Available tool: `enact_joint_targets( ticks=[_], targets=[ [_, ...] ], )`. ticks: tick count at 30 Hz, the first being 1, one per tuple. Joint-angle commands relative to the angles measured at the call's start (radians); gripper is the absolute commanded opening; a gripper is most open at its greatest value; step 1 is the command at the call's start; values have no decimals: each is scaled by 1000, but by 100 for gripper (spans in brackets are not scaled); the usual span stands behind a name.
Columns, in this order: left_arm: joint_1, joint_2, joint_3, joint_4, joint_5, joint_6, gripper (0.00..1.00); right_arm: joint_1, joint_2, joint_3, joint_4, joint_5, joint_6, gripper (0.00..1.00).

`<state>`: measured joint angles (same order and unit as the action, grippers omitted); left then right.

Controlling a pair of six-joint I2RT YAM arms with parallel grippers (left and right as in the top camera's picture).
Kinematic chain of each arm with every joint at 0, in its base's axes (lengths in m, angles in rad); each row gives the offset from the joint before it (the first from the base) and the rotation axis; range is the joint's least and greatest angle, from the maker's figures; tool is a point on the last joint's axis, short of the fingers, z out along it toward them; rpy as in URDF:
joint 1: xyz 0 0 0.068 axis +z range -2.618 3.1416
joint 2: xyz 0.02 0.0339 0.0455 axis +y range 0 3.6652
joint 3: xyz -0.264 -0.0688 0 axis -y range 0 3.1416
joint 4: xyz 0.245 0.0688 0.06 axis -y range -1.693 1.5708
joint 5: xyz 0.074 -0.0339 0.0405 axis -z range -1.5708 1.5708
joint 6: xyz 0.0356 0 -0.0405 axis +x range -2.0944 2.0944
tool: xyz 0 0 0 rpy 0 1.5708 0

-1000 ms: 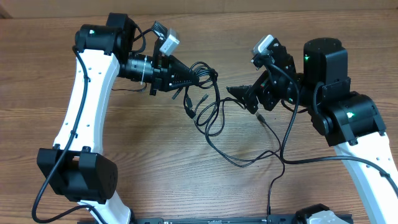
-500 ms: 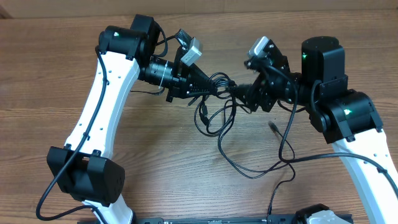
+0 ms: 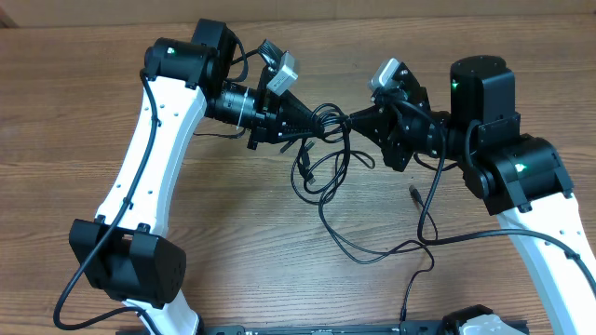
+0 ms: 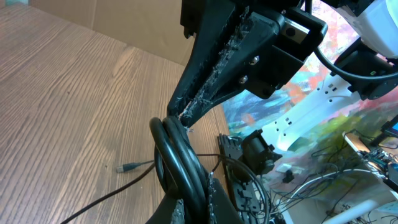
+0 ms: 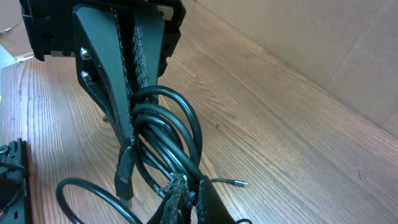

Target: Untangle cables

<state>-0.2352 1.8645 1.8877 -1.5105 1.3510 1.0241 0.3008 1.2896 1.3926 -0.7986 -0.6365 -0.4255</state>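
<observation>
Robotics lab or workshop, by the look: two white robot arms (image 3: pixel 149 167) at the near edge of a wood-grain table (image 3: pixel 233 270), cardboard (image 4: pixel 124 25) walling its far edge, loose wires (image 4: pixel 323 186) heaped beyond.

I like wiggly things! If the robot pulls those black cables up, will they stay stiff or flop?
Probably floppy: the cables curl in loose loops. Likely light, being so thin. They may snag: the loops overlap.

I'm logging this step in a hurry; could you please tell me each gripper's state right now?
Left gripper: shut on the cables.
Right gripper: shut but empty, its tips at the same cables.
</observation>
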Motion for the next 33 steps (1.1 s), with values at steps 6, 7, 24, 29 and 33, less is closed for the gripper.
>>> enact_joint_targets(
  ticks=[6,7,24,29,33],
  targets=[
    [-4,-29,21,2,90,53,4,1,3,23,-19,-49,-1,55],
    [-4,-29,21,2,91,53,4,1,3,23,-19,-51,-2,59],
    [-45,-29,21,2,140,53,5,1,8,23,11,-76,-2,40],
    [-50,-28,21,23,123,53,4,1,17,23,4,-76,-2,4],
    [-49,-28,21,34,121,53,4,1,26,23,0,-76,-2,4]
  ],
)
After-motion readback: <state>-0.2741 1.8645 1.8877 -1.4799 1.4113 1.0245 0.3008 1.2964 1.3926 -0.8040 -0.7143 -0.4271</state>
